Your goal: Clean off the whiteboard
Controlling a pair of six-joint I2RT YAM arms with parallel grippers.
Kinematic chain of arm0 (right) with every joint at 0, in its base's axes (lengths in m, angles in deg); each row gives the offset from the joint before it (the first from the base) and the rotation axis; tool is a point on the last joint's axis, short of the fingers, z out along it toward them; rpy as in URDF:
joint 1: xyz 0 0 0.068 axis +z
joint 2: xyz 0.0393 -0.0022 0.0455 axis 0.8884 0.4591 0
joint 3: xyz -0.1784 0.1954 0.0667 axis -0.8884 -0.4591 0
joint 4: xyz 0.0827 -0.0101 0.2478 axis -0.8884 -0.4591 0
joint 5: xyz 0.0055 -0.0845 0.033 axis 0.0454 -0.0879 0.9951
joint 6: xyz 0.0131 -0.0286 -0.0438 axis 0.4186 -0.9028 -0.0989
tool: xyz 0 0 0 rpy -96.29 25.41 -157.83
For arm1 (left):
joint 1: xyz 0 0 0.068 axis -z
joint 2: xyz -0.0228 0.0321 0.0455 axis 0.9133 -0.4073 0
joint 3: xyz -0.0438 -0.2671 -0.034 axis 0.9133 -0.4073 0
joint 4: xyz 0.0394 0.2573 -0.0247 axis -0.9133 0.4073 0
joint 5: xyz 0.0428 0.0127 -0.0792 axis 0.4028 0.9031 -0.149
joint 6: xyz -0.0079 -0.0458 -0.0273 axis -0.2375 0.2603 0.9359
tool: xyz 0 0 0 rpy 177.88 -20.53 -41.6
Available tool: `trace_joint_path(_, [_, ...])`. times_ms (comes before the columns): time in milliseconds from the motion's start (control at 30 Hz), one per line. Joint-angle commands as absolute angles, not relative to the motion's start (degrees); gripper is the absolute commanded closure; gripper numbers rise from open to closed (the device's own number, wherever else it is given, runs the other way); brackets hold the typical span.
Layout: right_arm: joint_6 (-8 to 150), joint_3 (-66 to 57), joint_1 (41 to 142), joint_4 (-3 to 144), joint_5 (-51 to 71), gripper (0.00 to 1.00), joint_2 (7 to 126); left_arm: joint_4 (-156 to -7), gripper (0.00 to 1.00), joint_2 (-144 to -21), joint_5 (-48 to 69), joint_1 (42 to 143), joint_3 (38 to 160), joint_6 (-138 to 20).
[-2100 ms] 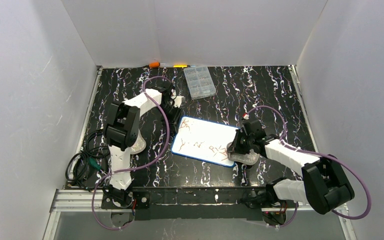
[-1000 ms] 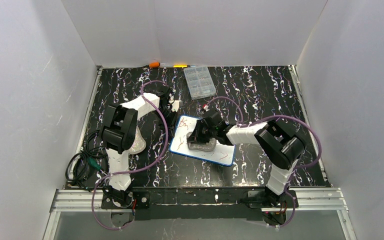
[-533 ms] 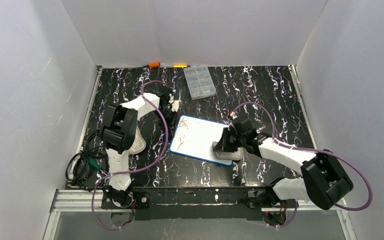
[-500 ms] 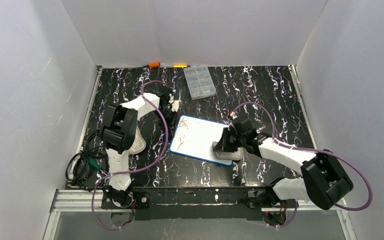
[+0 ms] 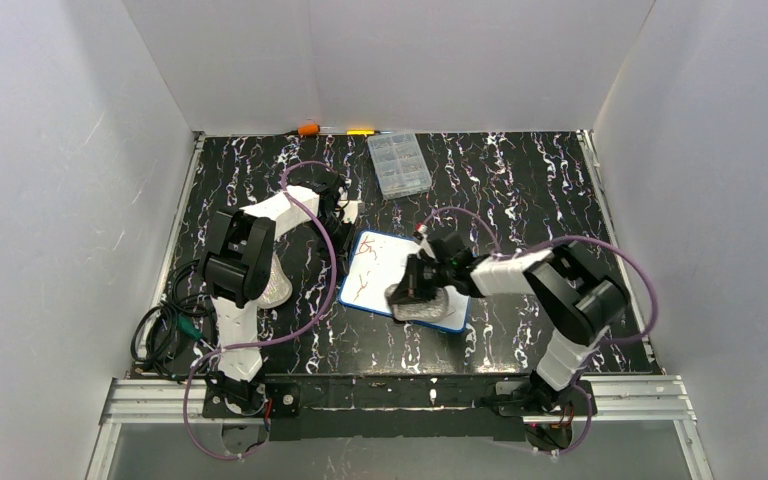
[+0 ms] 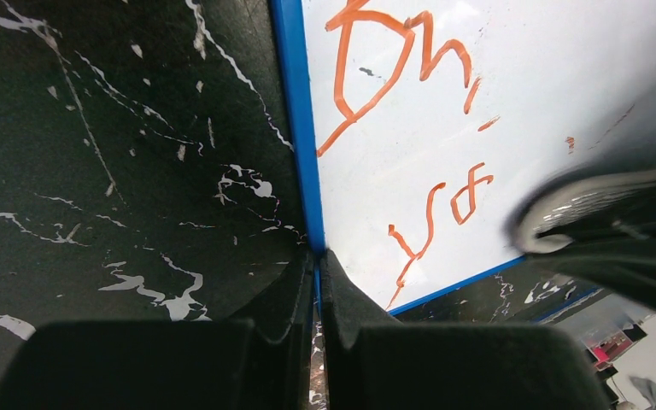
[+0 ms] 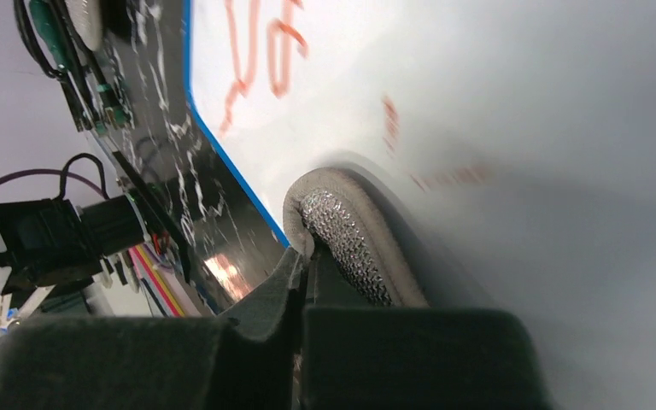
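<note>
roughly half the whiteboard (image 5: 378, 262), flat mid-bench, looks wiped; orange scribbles (image 6: 367, 81) on its left side are left to clear, right fingers (image 7: 260, 299) pinching a grey pad (image 7: 346, 231) on it, left fingers (image 6: 278, 303) clamping its rim.

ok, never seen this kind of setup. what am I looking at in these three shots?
Two small robot arms are bolted to a black marbled table. The wide shot comes from a fixed camera above and behind them. The other two come from a camera on each wrist, looking past that arm's own fingers. On the table lie a whiteboard with orange-red scribbles and, further back, a clear compartment box. The left gripper is pinched shut on the whiteboard's blue rim. The right gripper is shut on a grey scrubbing pad pressed on the board. The scribbles are only partly wiped.
</note>
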State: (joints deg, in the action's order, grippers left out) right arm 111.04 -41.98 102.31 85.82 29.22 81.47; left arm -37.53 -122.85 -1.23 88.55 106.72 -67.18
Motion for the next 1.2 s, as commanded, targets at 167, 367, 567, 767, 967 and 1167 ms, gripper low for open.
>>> trace_joint_path(167, [104.28, -41.92, 101.56, 76.93, 20.68, 0.99, 78.76, -36.88, 1.00, -126.27, 2.81, 89.93, 105.08, -69.28])
trace_joint_path(367, [99.56, -55.42, 94.43, 62.84, 18.29, 0.99, 56.67, -36.75, 1.00, -126.05, 3.26, 89.73, 105.06, -69.52])
trace_joint_path(567, [98.10, -57.56, 92.56, 55.71, 15.68, 0.99, 48.25, -36.68, 1.00, -126.39, 3.00, 89.71, 105.37, -69.39])
trace_joint_path(767, [101.26, -58.86, 92.71, 65.86, 18.16, 0.99, 56.93, -36.66, 1.00, -126.35, 2.61, 89.69, 105.35, -69.71])
trace_joint_path(967, [106.44, -54.88, 95.51, 80.13, 21.40, 0.99, 66.66, -36.42, 1.00, -127.09, 2.13, 90.19, 105.75, -69.70])
trace_joint_path(1167, [109.50, -48.79, 98.88, 86.80, 22.84, 0.99, 76.76, -35.79, 1.00, -127.28, 3.42, 90.31, 106.40, -69.75])
